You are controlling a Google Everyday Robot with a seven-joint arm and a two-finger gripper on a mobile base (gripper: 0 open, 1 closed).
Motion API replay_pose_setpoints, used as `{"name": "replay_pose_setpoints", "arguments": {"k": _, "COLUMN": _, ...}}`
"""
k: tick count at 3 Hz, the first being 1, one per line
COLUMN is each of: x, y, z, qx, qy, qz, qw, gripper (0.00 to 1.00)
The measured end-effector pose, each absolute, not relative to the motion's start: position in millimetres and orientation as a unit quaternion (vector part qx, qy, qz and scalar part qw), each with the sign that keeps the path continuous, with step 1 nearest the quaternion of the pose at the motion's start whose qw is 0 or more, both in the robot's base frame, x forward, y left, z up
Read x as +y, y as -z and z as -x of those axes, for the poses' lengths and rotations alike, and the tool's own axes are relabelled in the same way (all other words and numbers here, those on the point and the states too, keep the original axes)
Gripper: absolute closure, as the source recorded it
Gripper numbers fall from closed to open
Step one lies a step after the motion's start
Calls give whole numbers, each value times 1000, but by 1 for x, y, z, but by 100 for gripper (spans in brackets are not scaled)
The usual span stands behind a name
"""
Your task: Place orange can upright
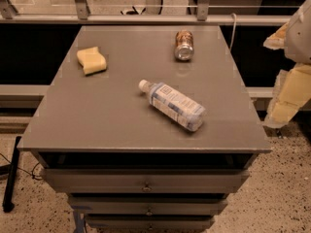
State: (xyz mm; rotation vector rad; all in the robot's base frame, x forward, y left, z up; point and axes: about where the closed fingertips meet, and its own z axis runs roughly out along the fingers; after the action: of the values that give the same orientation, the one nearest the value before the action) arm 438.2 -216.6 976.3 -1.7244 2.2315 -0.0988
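Our pincer (287,98) hangs beside the surface's (97,120) right edge; it is open. The orange can (184,45) lies on its side well to its left.

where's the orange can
Camera view: the orange can lies on its side near the table's far edge, beyond the bottle; the gripper is right of the table.

My cream-yellow gripper (289,98) hangs right of the grey table (97,120); orange can (184,45) brown-patterned, silver end; sponge (91,60) pale yellow; bottle (174,104) clear, white-blue label.
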Motion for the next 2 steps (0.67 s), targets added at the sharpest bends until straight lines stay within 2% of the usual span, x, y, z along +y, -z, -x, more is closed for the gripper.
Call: {"name": "replay_pose_setpoints", "arguments": {"k": 2, "x": -212, "y": -972, "z": -444, "qx": 794, "qy": 25, "qz": 582, "qw": 176, "gripper": 0}}
